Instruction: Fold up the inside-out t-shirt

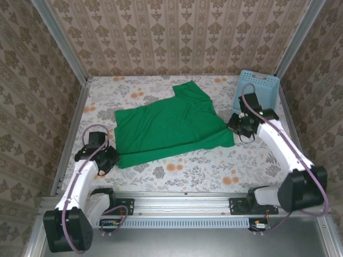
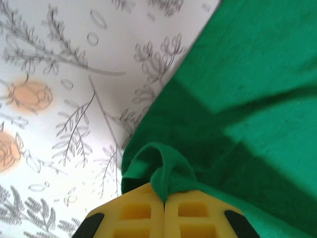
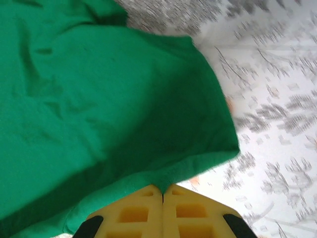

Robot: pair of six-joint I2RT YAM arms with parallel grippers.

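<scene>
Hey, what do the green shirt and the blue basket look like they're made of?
The green t-shirt looks like soft, matte knit cloth, possibly cotton: it wrinkles and lies in loose folds. The blue basket looks like rigid moulded plastic with a smooth finish: its wall keeps its shape and has rows of lattice holes.

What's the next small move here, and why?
Probably let go of both pinched corners. The left gripper and right gripper are each shut on a near corner of the t-shirt, which lies spread out.
</scene>
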